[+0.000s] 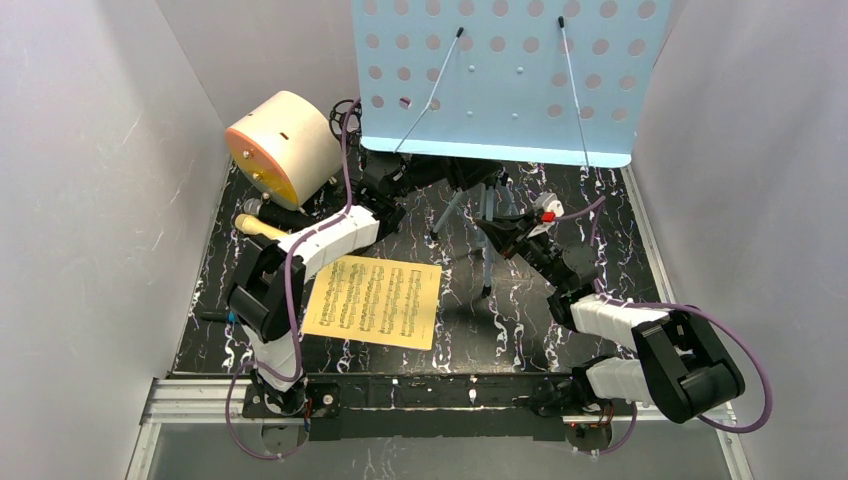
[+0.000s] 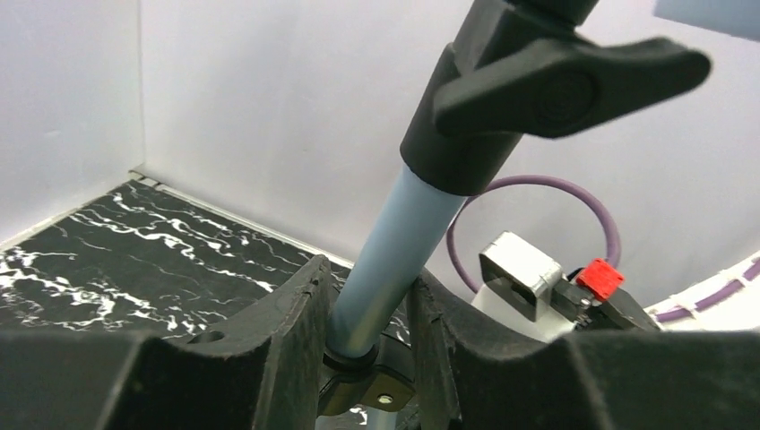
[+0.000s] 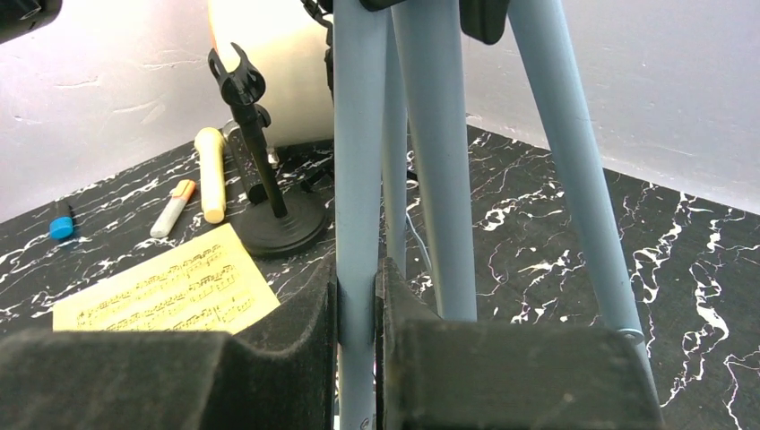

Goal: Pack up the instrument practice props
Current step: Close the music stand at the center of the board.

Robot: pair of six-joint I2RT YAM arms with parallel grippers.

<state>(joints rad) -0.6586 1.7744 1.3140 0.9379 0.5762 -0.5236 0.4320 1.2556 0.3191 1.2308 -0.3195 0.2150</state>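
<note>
one blue music rack (image 1: 500,80) stands upright at the far edge of the counter (image 1: 560,330), its tripod feet toward the middle. left wrist view: the left claw (image 2: 369,309) is opening around the rack's centre pole (image 2: 399,233), which rises steeply just under a black knob (image 2: 556,85). right wrist view: the right claw (image 3: 358,300) pinches one tripod leg (image 3: 358,134), near vertical, so folding likely means drawing that leg toward the pole.
</note>
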